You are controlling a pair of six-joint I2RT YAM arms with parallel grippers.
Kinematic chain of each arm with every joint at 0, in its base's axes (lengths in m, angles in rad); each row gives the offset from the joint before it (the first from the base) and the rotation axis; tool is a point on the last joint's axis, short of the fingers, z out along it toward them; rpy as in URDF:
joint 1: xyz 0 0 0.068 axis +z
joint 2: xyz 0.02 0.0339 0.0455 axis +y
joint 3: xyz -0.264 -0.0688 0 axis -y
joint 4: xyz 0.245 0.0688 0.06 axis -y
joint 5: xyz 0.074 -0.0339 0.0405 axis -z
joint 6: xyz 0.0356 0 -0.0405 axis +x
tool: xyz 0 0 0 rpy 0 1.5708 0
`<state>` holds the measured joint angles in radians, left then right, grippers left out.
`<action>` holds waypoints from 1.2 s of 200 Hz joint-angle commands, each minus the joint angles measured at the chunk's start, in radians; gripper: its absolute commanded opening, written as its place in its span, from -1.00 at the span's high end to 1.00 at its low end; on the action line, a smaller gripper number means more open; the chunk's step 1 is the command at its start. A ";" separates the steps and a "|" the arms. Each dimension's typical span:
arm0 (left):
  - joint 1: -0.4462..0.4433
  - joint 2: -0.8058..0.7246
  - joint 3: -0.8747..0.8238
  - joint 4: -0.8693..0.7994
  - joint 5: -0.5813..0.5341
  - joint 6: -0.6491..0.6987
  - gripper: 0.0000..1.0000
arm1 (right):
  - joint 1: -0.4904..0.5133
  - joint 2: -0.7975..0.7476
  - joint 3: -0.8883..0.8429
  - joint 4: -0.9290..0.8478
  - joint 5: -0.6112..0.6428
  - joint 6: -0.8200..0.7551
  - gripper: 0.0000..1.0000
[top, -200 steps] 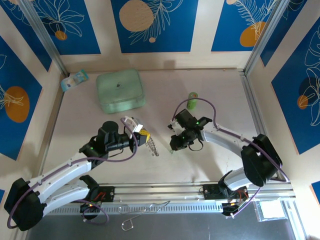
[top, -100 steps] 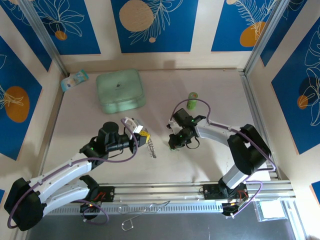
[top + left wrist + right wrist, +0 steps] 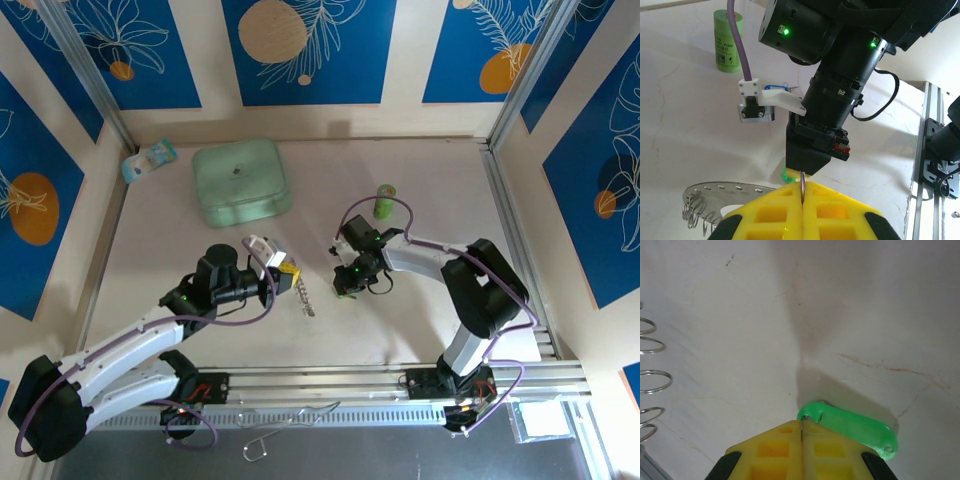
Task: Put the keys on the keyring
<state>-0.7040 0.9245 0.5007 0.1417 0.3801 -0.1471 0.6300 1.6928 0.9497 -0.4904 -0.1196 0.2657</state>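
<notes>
My left gripper (image 3: 288,273) (image 3: 802,194) is shut on a thin wire loop of the keyring (image 3: 722,194), a silvery disc with wire loops (image 3: 694,214) along its rim that hangs below the fingers (image 3: 306,296). My right gripper (image 3: 345,290) (image 3: 802,428) is shut on the small metal loop at the head of the green key (image 3: 852,430) (image 3: 787,174), just above the table. Its black body (image 3: 812,150) stands right in front of my left fingertips. A blue key (image 3: 775,87) lies on the table behind the right arm. The keyring's loops (image 3: 651,375) sit at the left edge of the right wrist view.
A mint-green square case (image 3: 241,181) sits at the back left, with a small packet (image 3: 150,159) beside it in the corner. An upright green cylinder (image 3: 384,201) (image 3: 727,36) stands behind the right arm. Aluminium rails run along the near and right edges.
The right gripper has shifted a little left with the green key, toward the left gripper, and the right arm's elbow has folded in. The left arm has held still.
</notes>
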 commanded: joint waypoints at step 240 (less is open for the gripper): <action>-0.012 -0.023 -0.004 0.026 -0.009 0.028 1.00 | 0.040 -0.006 0.024 -0.052 0.006 -0.010 0.71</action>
<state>-0.7040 0.9237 0.4992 0.1413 0.3729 -0.1467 0.6621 1.7035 0.9539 -0.5137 -0.1047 0.2546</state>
